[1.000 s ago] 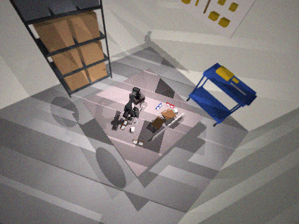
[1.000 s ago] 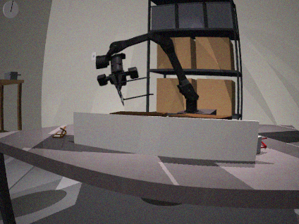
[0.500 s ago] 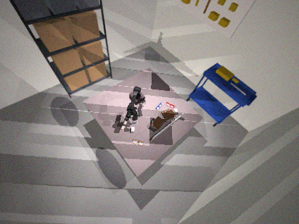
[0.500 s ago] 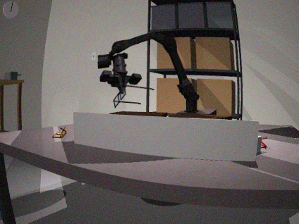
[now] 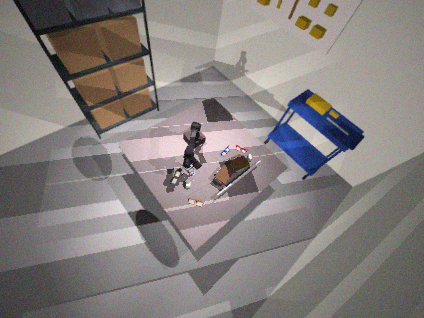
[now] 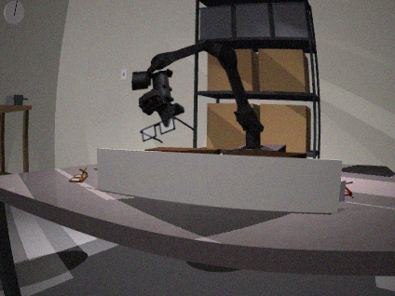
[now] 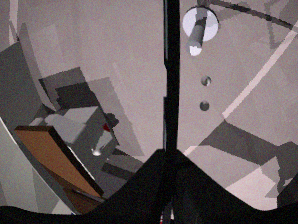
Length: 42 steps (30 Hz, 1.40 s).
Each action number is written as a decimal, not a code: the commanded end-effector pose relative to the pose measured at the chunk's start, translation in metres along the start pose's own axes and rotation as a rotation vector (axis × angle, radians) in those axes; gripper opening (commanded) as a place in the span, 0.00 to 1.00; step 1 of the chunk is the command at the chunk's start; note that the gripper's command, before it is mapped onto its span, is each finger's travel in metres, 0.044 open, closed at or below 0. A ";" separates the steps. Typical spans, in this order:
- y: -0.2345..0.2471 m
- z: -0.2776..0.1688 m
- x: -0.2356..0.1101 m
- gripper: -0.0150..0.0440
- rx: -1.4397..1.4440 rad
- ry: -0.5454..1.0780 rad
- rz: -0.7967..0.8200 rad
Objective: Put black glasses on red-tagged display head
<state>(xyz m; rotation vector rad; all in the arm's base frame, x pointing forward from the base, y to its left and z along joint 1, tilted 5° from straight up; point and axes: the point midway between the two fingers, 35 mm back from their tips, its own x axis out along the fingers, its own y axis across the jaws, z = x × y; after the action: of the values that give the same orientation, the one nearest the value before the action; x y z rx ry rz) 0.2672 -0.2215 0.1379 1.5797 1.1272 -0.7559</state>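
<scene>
My gripper (image 6: 166,124) (image 7: 167,156) is shut on the black glasses (image 6: 156,132) (image 7: 171,75), held in the air above the white panel's top edge in the exterior view. The lenses hang tilted there, with one thin temple reaching right; the wrist view shows the glasses nearly edge-on as a dark bar. In the wrist view a grey block-like form (image 7: 82,117) with a small red spot (image 7: 106,127) and a white knob (image 7: 96,151) stands left of the fingers, apart from the glasses. I cannot tell surely whether it is the red-tagged head. The other head is not clearly identifiable.
A long white panel (image 6: 214,183) stands beside brown boards (image 5: 230,174) (image 7: 55,155). A post on a round white base (image 7: 213,25) stands beyond the glasses. Orange glasses (image 5: 195,202), blue glasses (image 5: 225,150) and red glasses (image 5: 241,148) lie on the table (image 5: 200,235).
</scene>
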 end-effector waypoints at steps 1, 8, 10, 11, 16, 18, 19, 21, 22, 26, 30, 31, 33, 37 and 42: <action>-0.002 -0.006 0.005 0.25 -0.183 -0.009 -0.027; -0.003 -0.013 0.011 0.25 -0.463 -0.017 -0.065; -0.003 -0.015 0.013 0.25 -0.543 -0.018 -0.077; -0.003 -0.016 0.014 0.25 -0.583 -0.019 -0.082; -0.004 -0.020 0.018 0.25 -0.783 -0.017 -0.112; -0.004 -0.022 0.020 0.25 -0.863 -0.015 -0.124; -0.005 -0.023 0.021 0.25 -0.903 -0.014 -0.130; -0.005 -0.025 0.023 0.25 -0.983 -0.011 -0.142; -0.005 -0.026 0.023 0.25 -1.023 -0.010 -0.148; -0.006 -0.030 0.027 0.25 -1.182 -0.001 -0.173; -0.007 -0.033 0.030 0.25 -1.342 0.011 -0.198; -0.007 -0.034 0.030 0.25 -1.382 0.014 -0.204; -0.008 -0.036 0.032 0.25 -1.461 0.021 -0.217; -0.009 -0.040 0.035 0.25 -1.620 0.038 -0.242; -0.011 -0.044 0.038 0.25 -1.818 0.065 -0.274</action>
<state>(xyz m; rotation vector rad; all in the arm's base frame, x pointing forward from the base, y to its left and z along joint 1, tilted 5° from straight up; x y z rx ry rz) 0.2704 -0.1725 0.1154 0.0291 1.3479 0.2078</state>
